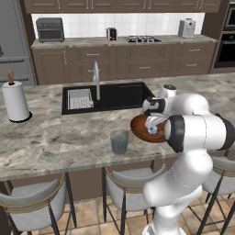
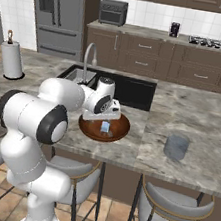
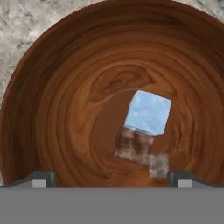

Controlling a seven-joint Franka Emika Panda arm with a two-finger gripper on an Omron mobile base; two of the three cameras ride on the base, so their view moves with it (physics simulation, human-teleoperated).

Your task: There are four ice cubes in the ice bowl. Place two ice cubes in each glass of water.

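Observation:
The ice bowl (image 3: 57,87) is a wide reddish-brown wooden bowl on the marble counter, also seen as the ice bowl (image 1: 137,126) and the ice bowl (image 2: 117,130). A pale blue ice cube (image 3: 148,112) lies near its middle, with two more translucent ice cubes (image 3: 134,144) near it. My gripper (image 3: 113,179) hangs open just above the bowl, nothing between its fingers. The arm hides much of the bowl in the left base view. One glass of water (image 1: 120,141) stands left of the bowl. Another glass of water (image 2: 176,147) stands to its right.
A black sink (image 1: 114,96) with a faucet (image 1: 96,78) lies behind the bowl. A paper-towel roll (image 1: 16,102) stands at the counter's far left. Grey stools (image 2: 168,207) sit under the counter's near edge.

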